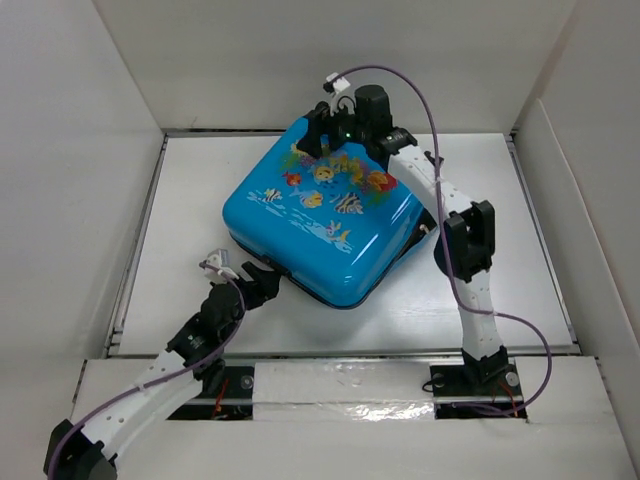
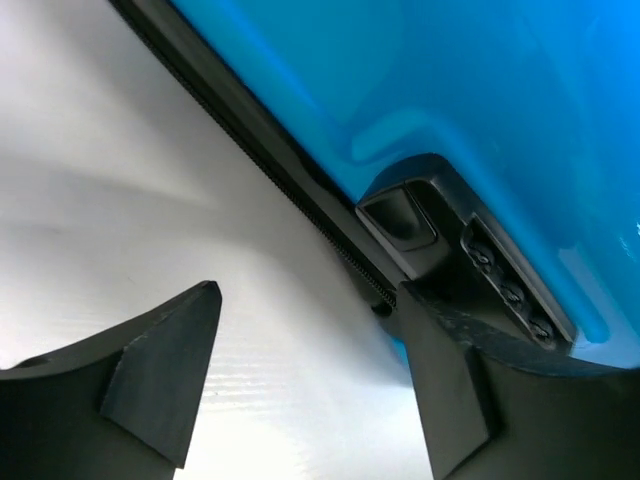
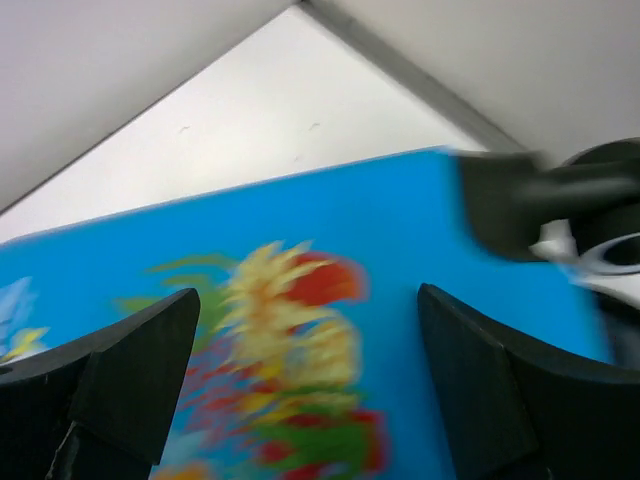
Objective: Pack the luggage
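Observation:
The luggage (image 1: pixel 320 215), a bright-blue hard shell with a fish and coral print, lies flat and closed in the middle of the table, turned at an angle. My left gripper (image 1: pixel 262 280) is low at its near-left edge, open. In the left wrist view the blue shell (image 2: pixel 480 90), its black zipper (image 2: pixel 300 200) and a dark recessed fitting (image 2: pixel 440 240) fill the upper right. The left gripper (image 2: pixel 310 290) has only bare table between its fingers, the right one close against the zipper edge. My right gripper (image 1: pixel 328 135) hovers open over the far corner, above the blurred print (image 3: pixel 300 340).
White walls (image 1: pixel 120 60) box in the white table (image 1: pixel 180 240) on the left, back and right. A raised white ledge (image 1: pixel 340 385) runs along the near edge by the arm bases. Purple cables (image 1: pixel 430 110) loop from both arms. A blurred dark part (image 3: pixel 510 200) shows at the suitcase's far corner.

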Action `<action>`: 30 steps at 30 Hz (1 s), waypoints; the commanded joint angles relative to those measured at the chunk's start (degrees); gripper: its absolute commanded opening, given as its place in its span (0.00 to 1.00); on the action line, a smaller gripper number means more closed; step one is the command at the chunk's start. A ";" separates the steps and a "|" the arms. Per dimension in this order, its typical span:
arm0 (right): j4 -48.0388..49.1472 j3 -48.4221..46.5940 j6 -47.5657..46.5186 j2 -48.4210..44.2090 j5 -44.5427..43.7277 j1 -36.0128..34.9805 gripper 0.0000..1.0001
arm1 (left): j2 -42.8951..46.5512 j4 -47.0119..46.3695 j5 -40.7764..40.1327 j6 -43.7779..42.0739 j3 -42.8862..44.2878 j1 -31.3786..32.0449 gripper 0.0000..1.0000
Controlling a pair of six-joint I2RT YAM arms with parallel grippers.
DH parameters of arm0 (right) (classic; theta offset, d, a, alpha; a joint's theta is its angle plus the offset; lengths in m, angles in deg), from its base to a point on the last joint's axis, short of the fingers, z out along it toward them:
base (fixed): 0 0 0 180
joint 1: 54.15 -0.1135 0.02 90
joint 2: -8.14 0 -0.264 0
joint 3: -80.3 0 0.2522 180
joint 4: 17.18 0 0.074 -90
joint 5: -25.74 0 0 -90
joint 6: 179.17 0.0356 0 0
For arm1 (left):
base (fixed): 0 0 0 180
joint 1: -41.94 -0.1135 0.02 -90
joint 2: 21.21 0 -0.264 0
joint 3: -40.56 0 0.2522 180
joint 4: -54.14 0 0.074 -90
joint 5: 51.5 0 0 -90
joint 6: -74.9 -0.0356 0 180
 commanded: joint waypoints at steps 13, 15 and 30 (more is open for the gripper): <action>22.28 53.04 0.34 -52.76 -3.21 3.56 0.07 | -18.59 -19.64 -5.35 -6.49 20.71 -0.25 0.80; 26.82 67.45 1.66 -63.05 -5.33 2.69 0.00 | -21.83 -22.01 -5.26 -7.01 21.77 -0.26 0.80; 32.46 116.98 10.01 -95.87 -33.30 -10.15 0.41 | -14.23 -15.53 -8.07 -6.31 14.83 -1.49 0.30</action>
